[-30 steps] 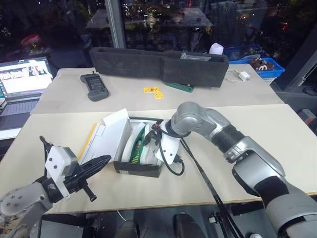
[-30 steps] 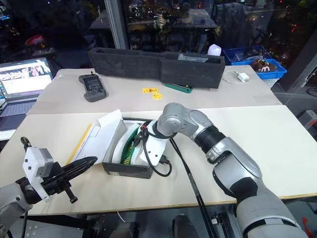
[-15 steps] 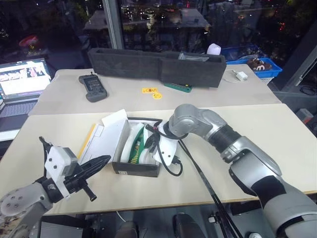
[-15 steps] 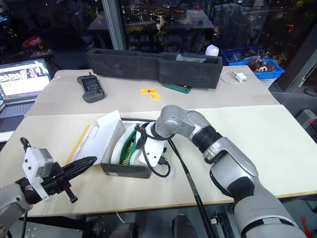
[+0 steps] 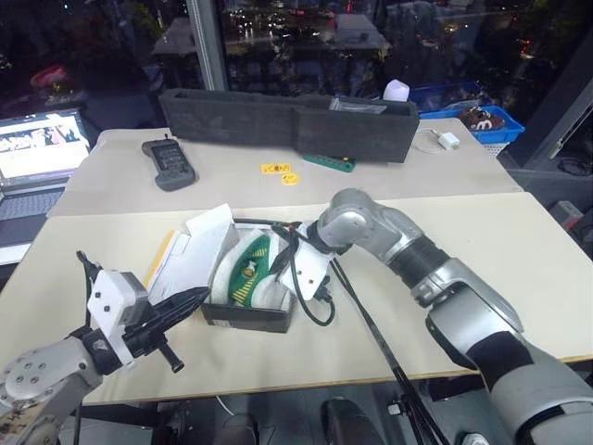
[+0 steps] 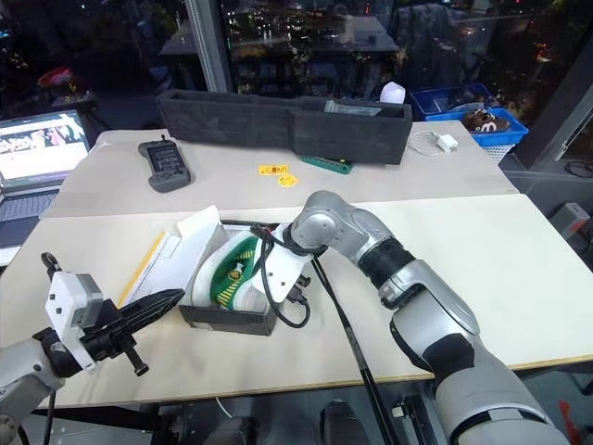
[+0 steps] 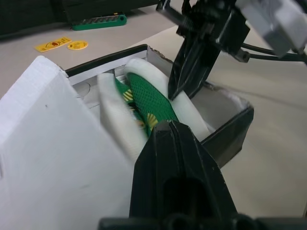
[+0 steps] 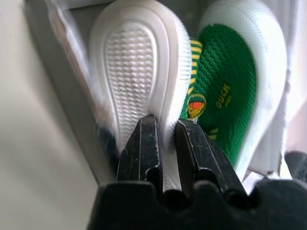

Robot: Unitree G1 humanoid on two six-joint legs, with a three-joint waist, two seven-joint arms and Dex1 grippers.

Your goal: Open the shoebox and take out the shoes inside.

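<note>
The shoebox lies open on the near table, black base toward me, its white-lined lid folded back to the left. Two shoes with green knit and white soles lie inside. My right gripper reaches into the box from the right and is shut on the rim of one shoe's white sole; the other shoe shows its green knit upper beside it. My left gripper is shut and empty, hovering just off the box's front left corner, pointing at it.
A long black foam tray spans the far table, with a black handheld controller, yellow stickers and a green strip in front. A laptop sits far left, a blue basket far right. A black cable runs toward the front edge.
My right gripper's fingers have closed on the shoe's sole rim, and that shoe has tipped up so more green shows. The left gripper has kept still.
</note>
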